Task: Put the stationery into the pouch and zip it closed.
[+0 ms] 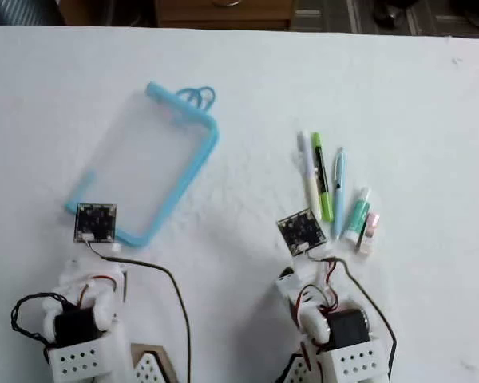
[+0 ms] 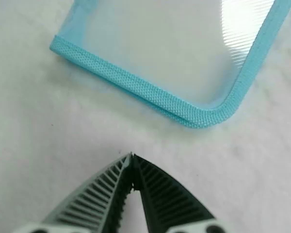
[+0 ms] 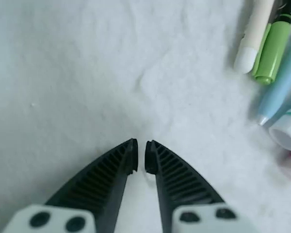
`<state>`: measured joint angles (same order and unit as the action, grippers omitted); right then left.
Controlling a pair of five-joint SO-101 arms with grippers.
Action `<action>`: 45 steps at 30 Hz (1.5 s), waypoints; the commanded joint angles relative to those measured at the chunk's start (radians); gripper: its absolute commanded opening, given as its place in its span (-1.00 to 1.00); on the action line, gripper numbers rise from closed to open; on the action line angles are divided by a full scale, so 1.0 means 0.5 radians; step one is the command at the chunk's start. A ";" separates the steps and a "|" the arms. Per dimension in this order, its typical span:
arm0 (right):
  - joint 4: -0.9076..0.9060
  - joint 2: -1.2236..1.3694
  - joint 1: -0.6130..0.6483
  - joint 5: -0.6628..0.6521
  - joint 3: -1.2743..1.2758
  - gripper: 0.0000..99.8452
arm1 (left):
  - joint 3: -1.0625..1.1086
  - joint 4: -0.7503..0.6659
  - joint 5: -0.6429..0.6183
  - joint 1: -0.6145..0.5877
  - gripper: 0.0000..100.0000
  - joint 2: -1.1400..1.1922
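High view: one pouch (image 1: 144, 171), five stationery pieces (image 1: 323, 179); left gripper (image 2: 132, 162), right gripper (image 3: 141, 156) closed.

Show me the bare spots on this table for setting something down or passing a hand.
Widest free strip: white table between the clear blue-trimmed pouch and the white pen. The far band beyond both is bare too. Crowded: that pen's row with the green highlighter, pale-blue pen and teal-and-white tube.

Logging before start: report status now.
Left gripper shut, empty, short of the blue-trimmed pouch. Right gripper shut, empty. Stationery loose beside it, none in pouch.
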<state>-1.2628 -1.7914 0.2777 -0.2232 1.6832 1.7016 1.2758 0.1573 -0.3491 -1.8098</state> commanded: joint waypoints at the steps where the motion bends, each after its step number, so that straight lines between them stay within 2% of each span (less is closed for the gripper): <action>1: -0.008 -0.008 0.017 0.009 0.015 -0.91 | -0.018 0.009 0.009 -0.011 -0.95 -0.011; 18: 0.002 -0.011 0.026 -0.003 0.015 -0.90 | -0.018 0.009 0.009 -0.011 -0.95 -0.011; 22: 0.032 -0.008 0.195 0.000 0.015 -0.91 | -0.018 0.009 0.009 -0.011 -0.95 -0.011; 28: 0.048 -0.008 -0.017 0.012 0.015 -0.91 | -0.018 0.009 0.009 -0.011 -0.95 -0.011; 45: 0.103 -0.008 -0.020 0.012 0.015 -0.91 | -0.018 0.009 0.009 -0.011 -0.95 -0.011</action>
<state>-1.2259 -1.7914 0.2731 -0.2232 1.6832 1.7016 1.2758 0.1573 -0.3491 -1.8098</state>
